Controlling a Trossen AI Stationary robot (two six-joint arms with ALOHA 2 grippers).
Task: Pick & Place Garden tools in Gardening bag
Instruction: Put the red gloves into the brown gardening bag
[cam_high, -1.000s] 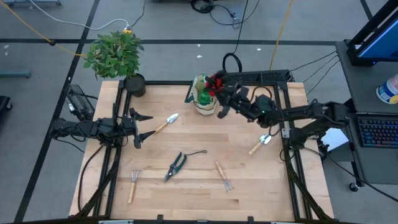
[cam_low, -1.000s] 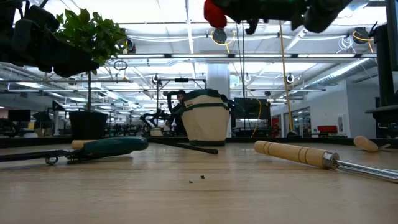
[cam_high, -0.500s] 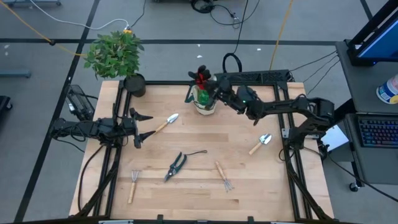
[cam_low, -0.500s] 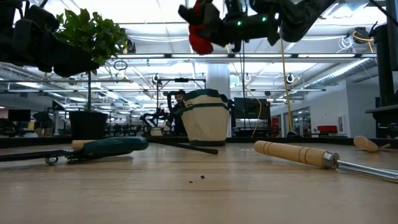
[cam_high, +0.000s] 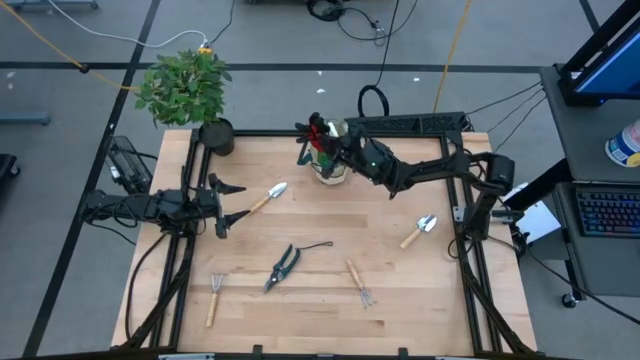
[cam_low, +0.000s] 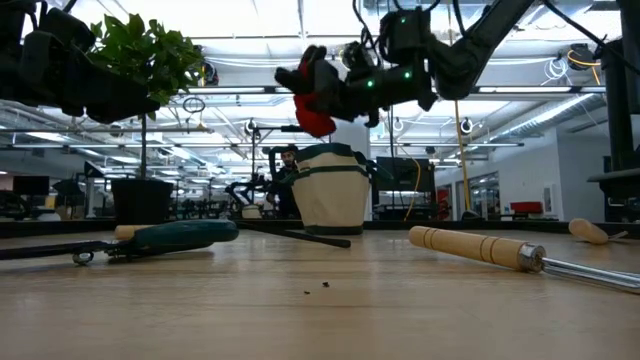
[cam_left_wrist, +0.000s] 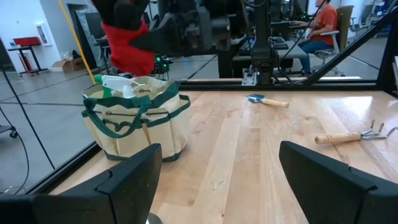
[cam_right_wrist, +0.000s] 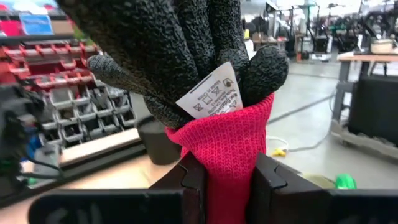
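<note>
High view: the right gripper holds the red-and-black glove over the gardening bag at the table's far edge.

Low view: the glove hangs above the bag's mouth; best lowered centred before release.

Left wrist view: the left gripper waits, spread wide.

Right wrist view: fingers pinch the red cuff.

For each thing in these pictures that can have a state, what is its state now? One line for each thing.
Right gripper: shut on the glove, above the bag.
Glove: held in the air, not yet in the bag.
Gardening bag: upright, open, green sprayer inside.
Left gripper: open, empty, waiting at the table's left side.
Pruning shears: lying flat on the table.
Two trowels and two rakes: lying on the table, untouched.
</note>
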